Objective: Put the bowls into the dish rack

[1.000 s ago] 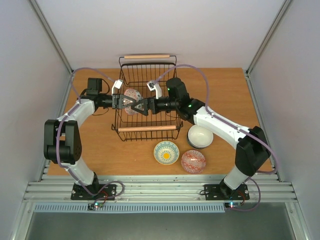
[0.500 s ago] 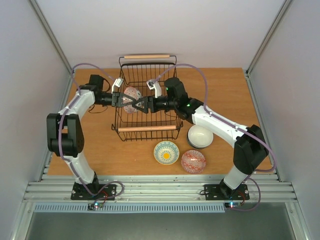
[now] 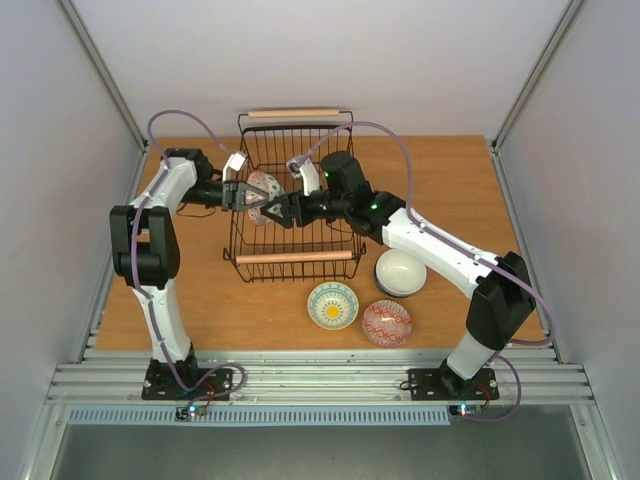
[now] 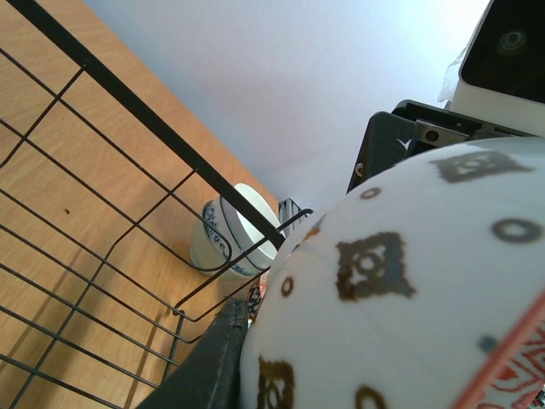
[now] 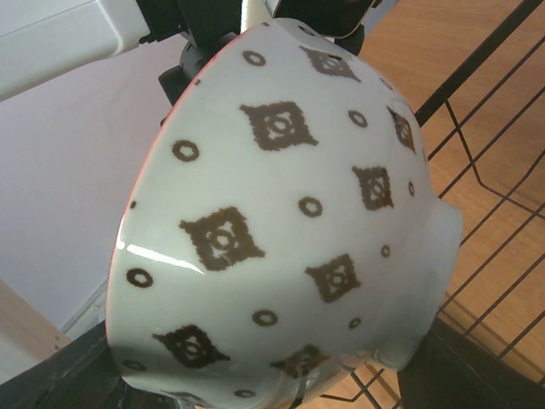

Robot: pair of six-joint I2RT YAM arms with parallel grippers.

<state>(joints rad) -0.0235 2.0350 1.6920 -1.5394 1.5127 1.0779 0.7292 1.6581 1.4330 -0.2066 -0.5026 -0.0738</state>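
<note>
top view: looks like handover above dish rack [image 3: 295, 257]; left gripper [image 3: 243, 197] pinches red bowl [image 3: 262, 188] rim, right gripper [image 3: 278, 210] clamps it wide. next: left releases, right lowers.

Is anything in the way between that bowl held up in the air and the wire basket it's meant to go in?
Nothing visible. The bowl hangs right above the dish rack, whose top is open, and no other bowl shows below it in the overhead view.
</note>
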